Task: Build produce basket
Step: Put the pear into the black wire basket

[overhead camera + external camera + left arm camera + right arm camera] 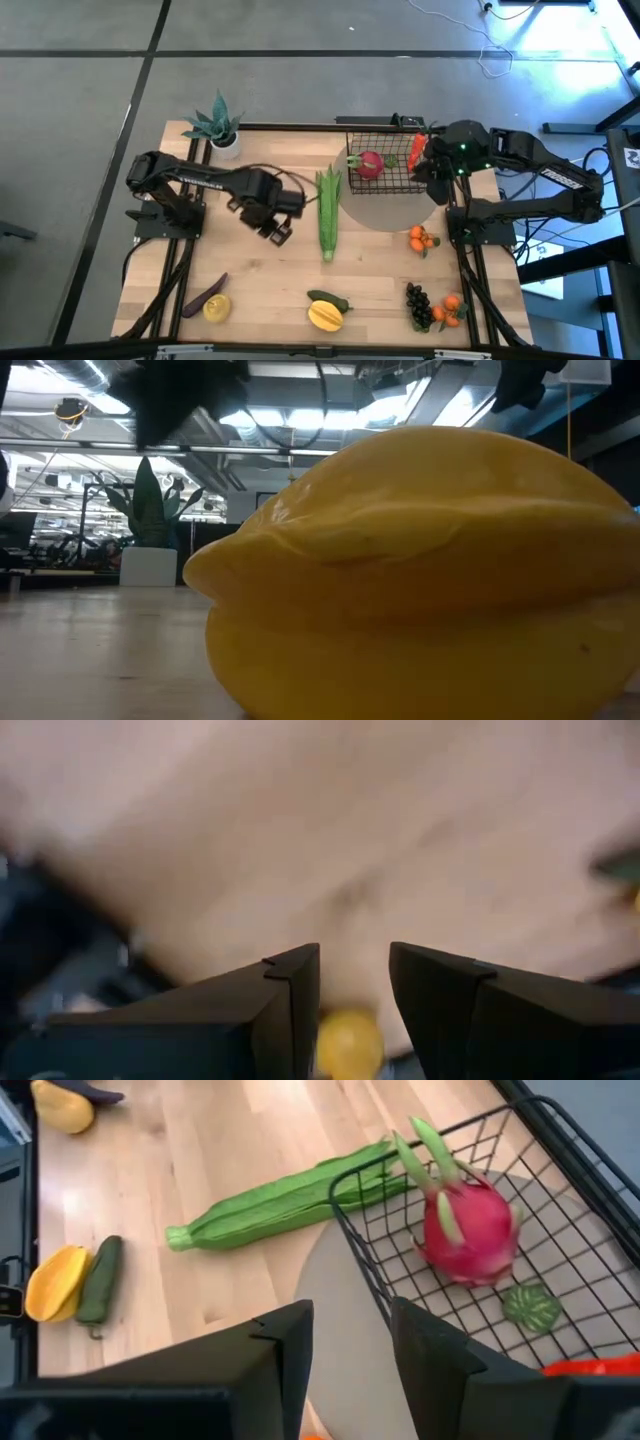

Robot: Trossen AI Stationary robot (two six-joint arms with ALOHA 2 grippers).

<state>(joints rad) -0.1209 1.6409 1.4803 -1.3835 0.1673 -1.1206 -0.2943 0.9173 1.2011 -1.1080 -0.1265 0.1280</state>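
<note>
Basket (pixel 385 160): black wire mesh, upright, far right of table, on grey round mat. Inside: pink dragon fruit (pixel 369 165), small green leaf piece (pixel 531 1307), orange-red item at right wall. Long green corn (pixel 328 212) lay just left of basket. Near edge: eggplant (pixel 206 294), lemon (pixel 217 308), star fruit, green pepper (pixel 330 300), grapes (pixel 419 304), oranges (pixel 423 239).

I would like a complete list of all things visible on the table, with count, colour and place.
basket: one, black wire, far right part of table, on a grey round mat
pink fruit: one, inside basket
red-orange piece: one, inside basket at right side
corn: one, green, centre, left of basket
oranges: small group, near right arm base
grapes: one dark bunch, near right front
star fruit: one, yellow, front centre
lemon: one, yellow, front left
potted plant: one, blue-green, far left
left gripper: left of corn
right gripper: over basket's right side
</note>
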